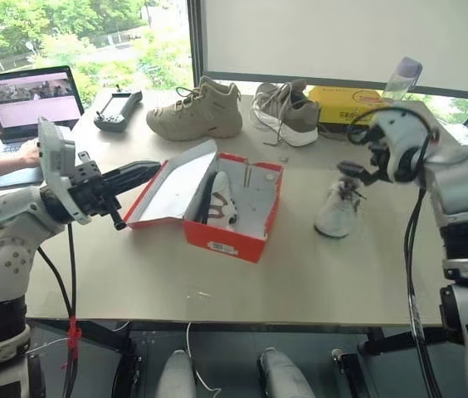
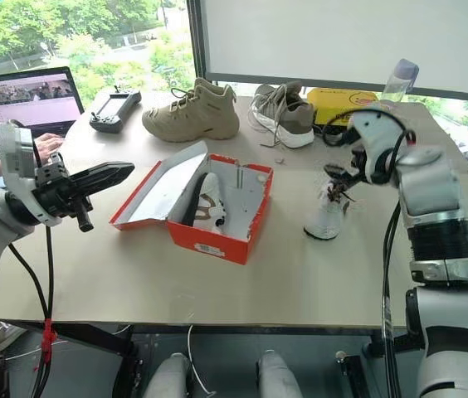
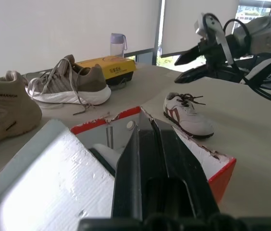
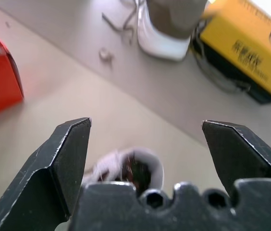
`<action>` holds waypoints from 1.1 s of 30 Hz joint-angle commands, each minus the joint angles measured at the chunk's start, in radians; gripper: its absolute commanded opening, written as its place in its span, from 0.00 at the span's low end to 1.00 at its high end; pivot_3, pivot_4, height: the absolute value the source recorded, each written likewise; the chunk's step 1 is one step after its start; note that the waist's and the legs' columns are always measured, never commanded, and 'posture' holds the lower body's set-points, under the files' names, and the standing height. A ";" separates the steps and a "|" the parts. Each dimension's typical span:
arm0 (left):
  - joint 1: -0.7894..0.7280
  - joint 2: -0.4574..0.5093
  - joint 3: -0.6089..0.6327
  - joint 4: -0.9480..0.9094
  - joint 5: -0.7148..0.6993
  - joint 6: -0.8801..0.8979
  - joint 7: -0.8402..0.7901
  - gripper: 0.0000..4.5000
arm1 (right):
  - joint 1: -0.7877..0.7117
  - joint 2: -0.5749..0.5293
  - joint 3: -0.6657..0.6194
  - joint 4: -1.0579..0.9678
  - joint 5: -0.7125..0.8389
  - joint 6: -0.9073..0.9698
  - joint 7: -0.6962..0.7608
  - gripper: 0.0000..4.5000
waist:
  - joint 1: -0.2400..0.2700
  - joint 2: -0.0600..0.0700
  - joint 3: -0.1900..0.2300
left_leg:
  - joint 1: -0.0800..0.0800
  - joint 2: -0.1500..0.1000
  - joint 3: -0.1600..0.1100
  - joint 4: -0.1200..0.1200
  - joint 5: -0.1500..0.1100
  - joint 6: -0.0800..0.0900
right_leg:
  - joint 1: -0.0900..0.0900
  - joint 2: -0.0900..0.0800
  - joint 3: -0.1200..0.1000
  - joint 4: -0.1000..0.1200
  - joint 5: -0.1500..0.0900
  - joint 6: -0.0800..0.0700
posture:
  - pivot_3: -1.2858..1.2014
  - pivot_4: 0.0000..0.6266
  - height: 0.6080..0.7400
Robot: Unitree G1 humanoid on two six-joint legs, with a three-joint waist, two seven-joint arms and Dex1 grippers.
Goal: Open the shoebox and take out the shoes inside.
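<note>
On my left, the left gripper (image 1: 138, 172) sits clenched and empty beside the shoebox (image 1: 217, 207), whose lid lies open so one shoe (image 1: 220, 201) remains reachable inside; rightward, the other shoe (image 1: 338, 207) stands on the table (image 1: 300, 278) under my spread-open right gripper (image 4: 145, 139), apparently about to be grasped.

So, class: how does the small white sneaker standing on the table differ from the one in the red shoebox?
The sneaker on the table stands upright on its sole, out in the open; the sneaker in the shoebox lies tipped on its side, black sole showing, between the walls of the shoebox. Both are small, white and laced.
</note>
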 commanded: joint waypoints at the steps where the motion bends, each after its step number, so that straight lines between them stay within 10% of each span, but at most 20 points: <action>1: 0.001 0.013 0.028 -0.006 -0.002 -0.024 -0.015 0.00 | -0.076 0.015 -0.030 -0.084 0.060 0.063 0.037 0.99 | 0.000 0.000 0.000 | 0.000 0.000 0.000 0.000 0.000 0.000 | 0.000 0.000 0.000 0.000 0.000 0.000 | 0.52 0.24 0.58; 12: 0.022 0.028 0.007 -0.020 -0.021 -0.002 -0.075 0.00 | -0.110 0.365 0.023 -0.088 0.269 0.309 0.042 0.99 | -0.005 0.000 0.000 | -0.001 0.000 0.000 0.000 0.000 0.000 | -0.001 0.000 0.000 0.000 0.000 0.000 | 0.52 0.24 0.58; 33: 0.005 0.032 0.006 -0.053 -0.021 0.023 -0.026 0.00 | -0.196 0.600 0.029 0.485 0.275 0.209 0.102 0.99 | -0.003 0.000 0.000 | -0.002 0.000 -0.001 0.000 0.000 0.000 | -0.001 0.000 -0.002 0.000 0.000 0.000 | 0.52 0.24 0.58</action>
